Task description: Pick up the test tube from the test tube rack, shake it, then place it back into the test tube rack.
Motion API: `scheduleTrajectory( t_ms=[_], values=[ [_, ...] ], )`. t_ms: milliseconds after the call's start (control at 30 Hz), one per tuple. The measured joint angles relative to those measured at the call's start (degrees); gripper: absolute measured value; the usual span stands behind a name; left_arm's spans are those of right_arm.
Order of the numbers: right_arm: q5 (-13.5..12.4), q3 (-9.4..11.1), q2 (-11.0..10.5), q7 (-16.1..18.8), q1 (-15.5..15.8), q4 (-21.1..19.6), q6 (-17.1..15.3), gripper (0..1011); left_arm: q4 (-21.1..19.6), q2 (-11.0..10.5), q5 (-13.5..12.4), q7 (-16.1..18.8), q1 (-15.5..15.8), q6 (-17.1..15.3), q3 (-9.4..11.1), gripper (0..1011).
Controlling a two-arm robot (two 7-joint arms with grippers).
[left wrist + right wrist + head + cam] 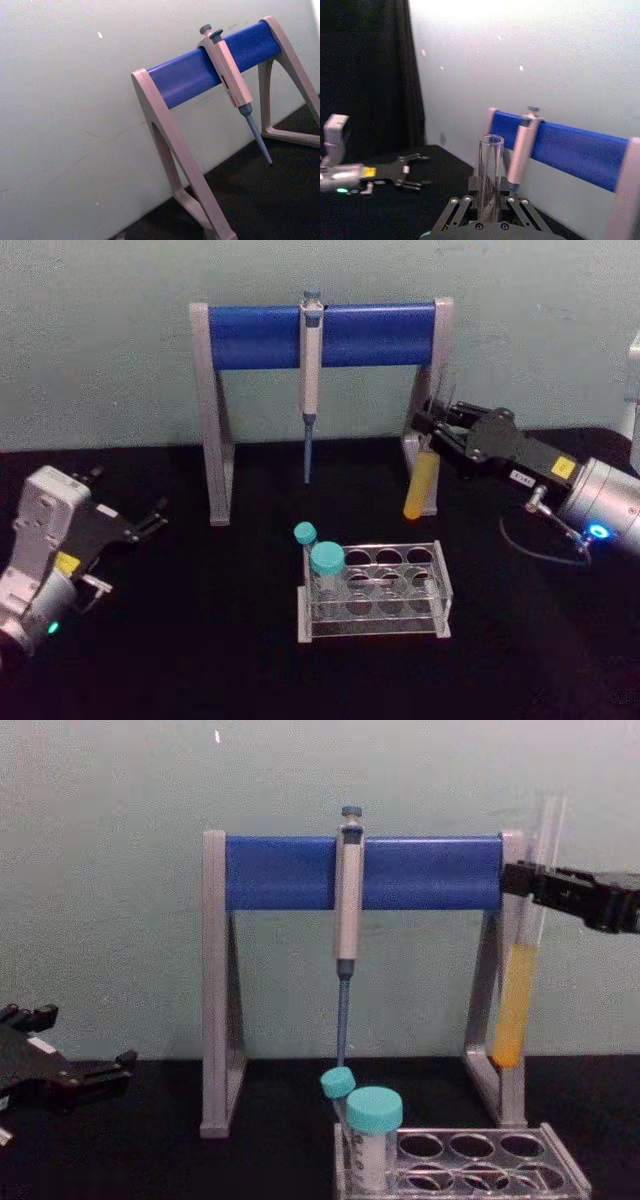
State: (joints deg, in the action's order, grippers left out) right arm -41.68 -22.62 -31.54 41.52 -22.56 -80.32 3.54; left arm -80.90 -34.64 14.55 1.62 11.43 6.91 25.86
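**Test tube lifted out of the rack, in the right gripper's grasp.** The test tube [518, 982], a long uncapped glass tube with yellow-orange liquid in its lower part, hangs near-upright in the air. It is clear of the test tube rack [441, 585], behind it and to the robot's right. From the chest view it lines up with the right leg of the pipette stand [283, 872], and its open mouth rises just above the blue crossbar. The right gripper [526, 880] reaches in from the right, its fingers clenched on the clear glass above the liquid (the right wrist view looks straight along the tube's empty upper part). The rack rests on the black table [200, 650], in front of the stand. Two teal-capped tubes [327, 560] stand at its left end, and the holes to their right are open. A pipette [311, 370] hangs from the middle of the crossbar, tip downward, above and behind the rack's left end. The left gripper [152, 519] lies low over the table on the robot's left, well apart from rack and tube, its fingers spread and holding nothing. A pale wall closes the scene behind the stand.
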Motion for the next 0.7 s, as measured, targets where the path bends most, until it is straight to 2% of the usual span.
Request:
scheduleTrajectory(
  t_ms=[133,367,533,700],
  values=[
    [-1.48,-0.37,-0.39,1.68,0.5,-1.12,-0.03,232,0.0,0.0,0.0,0.0,0.0,0.0,0.0,1001],
    [-3.55,-1.02,-2.58,3.41,2.25,-3.96,-0.64,232,0.0,0.0,0.0,0.0,0.0,0.0,0.0,1001],
    [-3.36,-1.06,-4.81,1.83,4.0,-6.37,-0.95,232,0.0,0.0,0.0,0.0,0.0,0.0,0.0,1001],
    [-1.44,-0.44,-6.64,-1.17,5.93,-8.61,-0.61,232,0.0,0.0,0.0,0.0,0.0,0.0,0.0,1001]
  ],
)
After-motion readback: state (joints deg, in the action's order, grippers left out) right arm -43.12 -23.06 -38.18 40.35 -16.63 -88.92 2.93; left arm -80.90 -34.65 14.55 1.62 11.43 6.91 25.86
